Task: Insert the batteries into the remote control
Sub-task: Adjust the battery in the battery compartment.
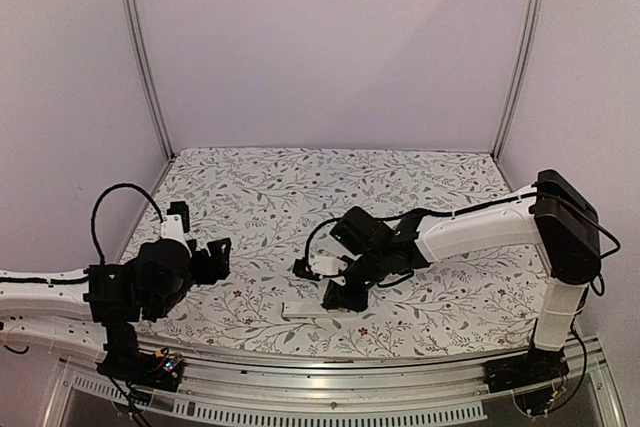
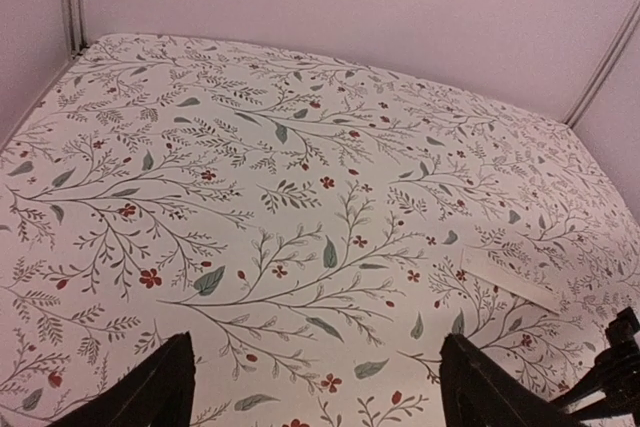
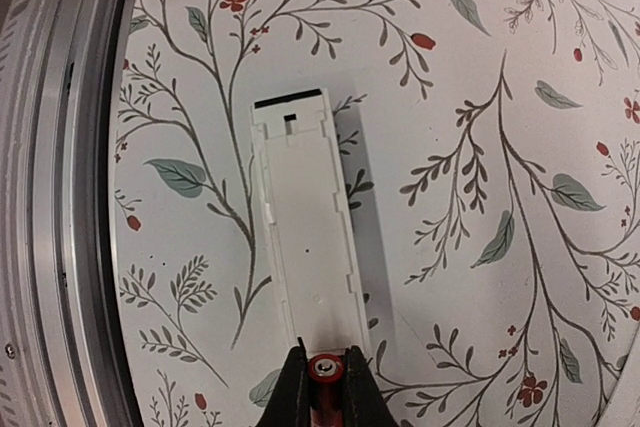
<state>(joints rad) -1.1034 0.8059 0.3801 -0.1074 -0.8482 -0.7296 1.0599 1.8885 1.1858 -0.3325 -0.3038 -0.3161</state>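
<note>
Fingers point(image 3: 290, 395) of the right end effector point(image 3: 322, 355) are clenched on the red battery point(image 3: 321, 371), which is seen end-on with its metal cap facing the wrist camera. It sits right at the near end of the remote control point(image 3: 305, 237). The remote control lies flat on the table point(image 3: 520, 127), its recessed compartment facing up and its dark strip at the far end. The black battery does not show in any view

Biggest risk, as I judge it, is a jam. The battery looks upright or steeply tilted at the compartment's end rather than lying along it, so a straight push down could wedge it against the end wall or tip the light remote control up. Nothing pins the remote control, so a sideways nudge from the fingers could also slide it along the table. Polarity cannot be read here

From above, the right arm reaches in from its base, elbow raised, forearm running low across the table, wrist bent down over the remote control's end. The left end effector point(image 1: 212, 259) hovers well away from the remote control, released, fingers spread on nothing, that arm folded close to its base
</note>
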